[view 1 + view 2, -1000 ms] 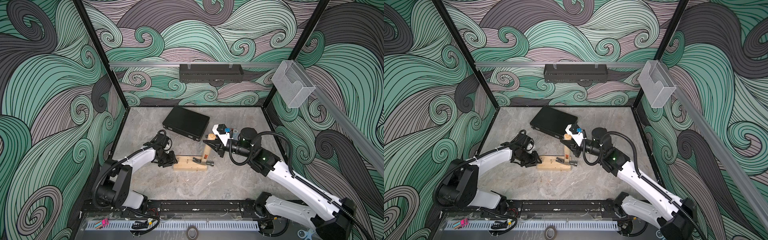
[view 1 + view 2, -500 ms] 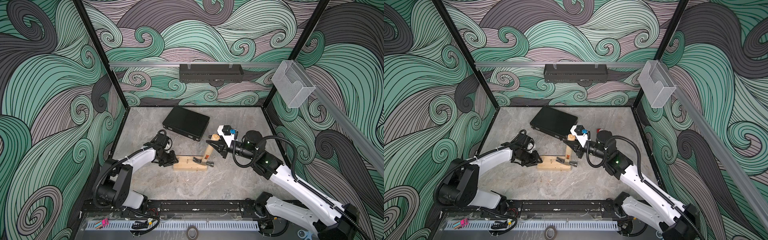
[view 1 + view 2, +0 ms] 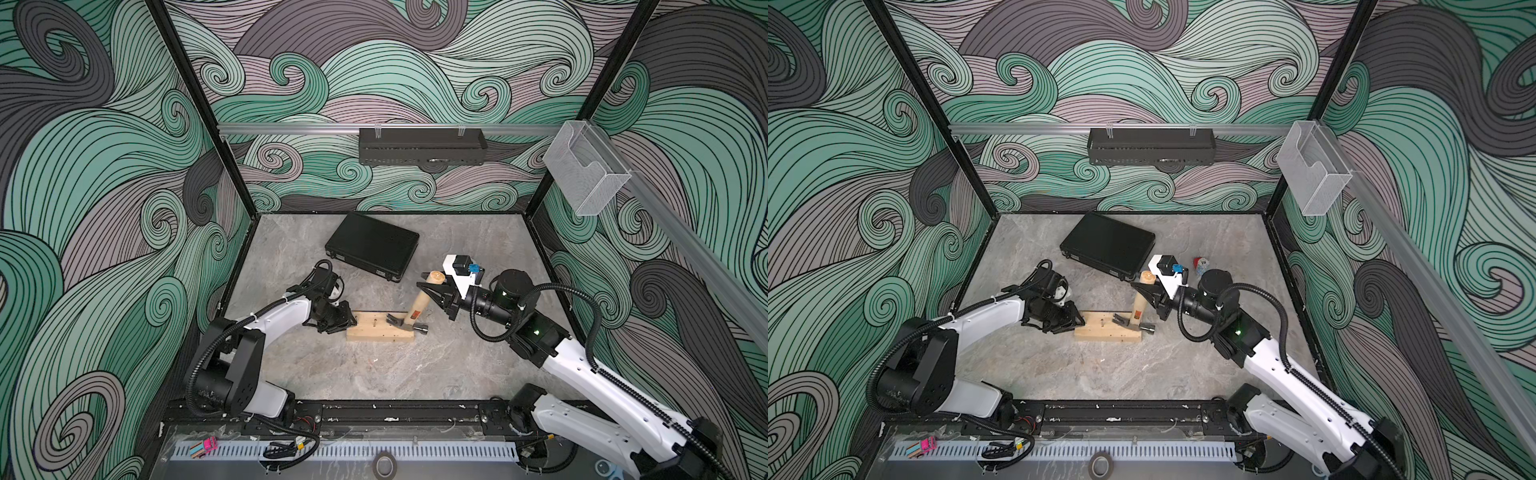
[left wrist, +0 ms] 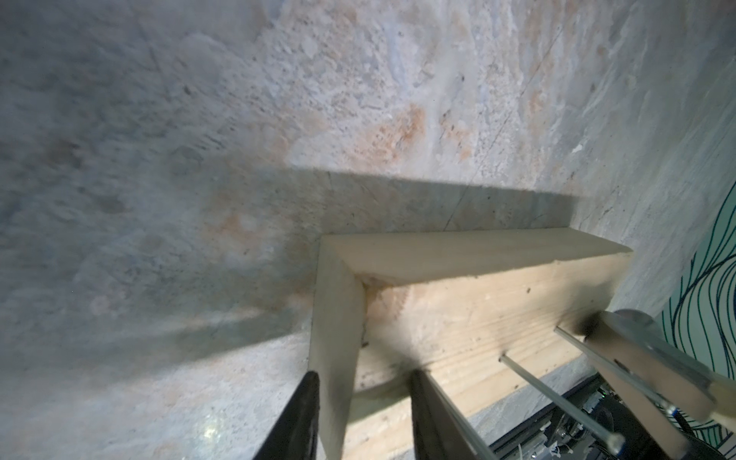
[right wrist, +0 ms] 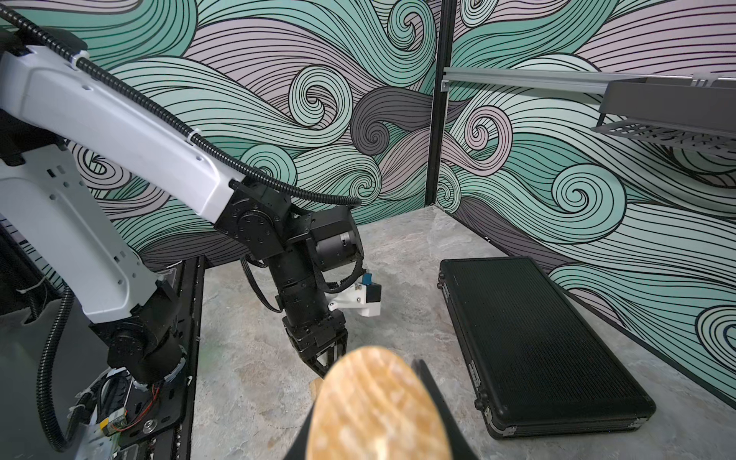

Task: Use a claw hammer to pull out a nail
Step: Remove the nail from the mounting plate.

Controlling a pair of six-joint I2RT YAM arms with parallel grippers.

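The claw hammer (image 3: 414, 312) is found at the end of the wooden block (image 3: 374, 334) that is nearer to the right arm. Its head is rested on the block's top, its striking face is carried past that end, and its handle is raised steeply above the block. The handle is gripped close to its butt by the right end effector (image 3: 434, 292), which is closed on it. At the opposite end of the block the left end effector (image 3: 347, 323) is placed with its jaws partly apart, one finger (image 4: 302, 414) beside the end face and the other over the top. Whether the block is really clamped cannot be told.

Three thin nails (image 4: 557, 398) are seen standing out of the block's top. The one nearest the claw is blurred, so its seating in the claw cannot be confirmed.

Several failures are judged possible:
- If the claw is not hooked under the nail head, it may be slipped off when the handle is levered.
- The handle may be turned or pulled through the jaws, because it is held only at its rounded end.
- The block may be lifted or dragged over the tabletop (image 3: 374, 374) if it is not pressed down firmly.
- The head may be rolled off the block's end, because the pivot lies close to that edge.
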